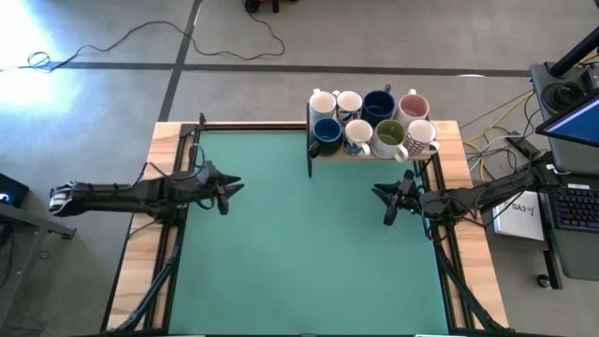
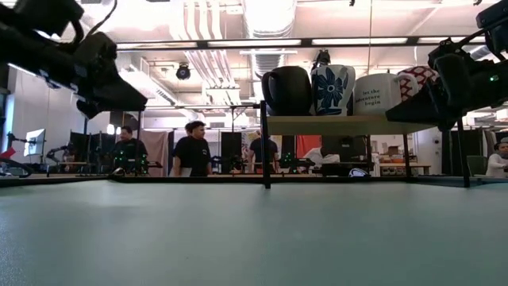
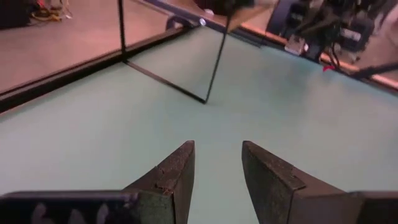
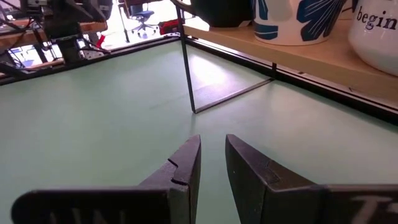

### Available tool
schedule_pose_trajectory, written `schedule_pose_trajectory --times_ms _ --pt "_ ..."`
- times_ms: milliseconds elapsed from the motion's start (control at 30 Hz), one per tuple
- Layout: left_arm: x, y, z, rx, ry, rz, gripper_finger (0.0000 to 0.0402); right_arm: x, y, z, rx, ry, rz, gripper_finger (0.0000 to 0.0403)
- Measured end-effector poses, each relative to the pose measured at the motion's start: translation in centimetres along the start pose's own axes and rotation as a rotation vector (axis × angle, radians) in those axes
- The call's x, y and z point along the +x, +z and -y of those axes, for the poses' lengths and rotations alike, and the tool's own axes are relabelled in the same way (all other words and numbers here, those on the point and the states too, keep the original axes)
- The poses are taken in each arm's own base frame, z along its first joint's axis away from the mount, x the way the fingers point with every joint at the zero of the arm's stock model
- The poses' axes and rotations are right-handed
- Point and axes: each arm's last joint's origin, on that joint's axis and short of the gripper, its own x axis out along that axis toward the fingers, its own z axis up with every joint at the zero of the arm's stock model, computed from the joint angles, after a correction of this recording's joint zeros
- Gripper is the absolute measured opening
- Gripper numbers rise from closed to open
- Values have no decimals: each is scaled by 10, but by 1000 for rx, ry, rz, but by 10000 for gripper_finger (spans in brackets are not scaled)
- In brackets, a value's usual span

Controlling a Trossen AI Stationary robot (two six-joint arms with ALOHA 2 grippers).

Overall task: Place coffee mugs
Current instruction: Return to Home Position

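I see all eight mugs standing on the shelf at the table's far right. My right gripper hovers just in front of it, nearer than the left gripper. Both grippers are slightly parted and empty.

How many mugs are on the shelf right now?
8 mugs, all on the shelf. Back row: white, white, navy, pink-inside. Front row: navy, white, green, white. None seems hidden.

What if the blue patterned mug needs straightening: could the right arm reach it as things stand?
Probably yes. The right gripper hangs open and empty over the green mat near the shelf, and the blue patterned mug stands in its front row, unblocked; neighbouring mugs crowd its sides.
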Motion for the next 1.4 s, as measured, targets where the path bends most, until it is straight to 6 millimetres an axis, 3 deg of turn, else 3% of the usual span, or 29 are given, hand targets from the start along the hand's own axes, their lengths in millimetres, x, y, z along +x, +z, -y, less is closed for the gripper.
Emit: schedule_pose_trajectory --times_ms 633,1000,1400 --pt "-33 -2 -18 -113 -45 321 116 0 0 0 0 0 0 63" --pt "-24 -20 -22 -100 -30 279 116 0 0 0 0 0 0 63" --pt "-23 -21 -22 -105 -35 294 116 0 0 0 0 0 0 63"
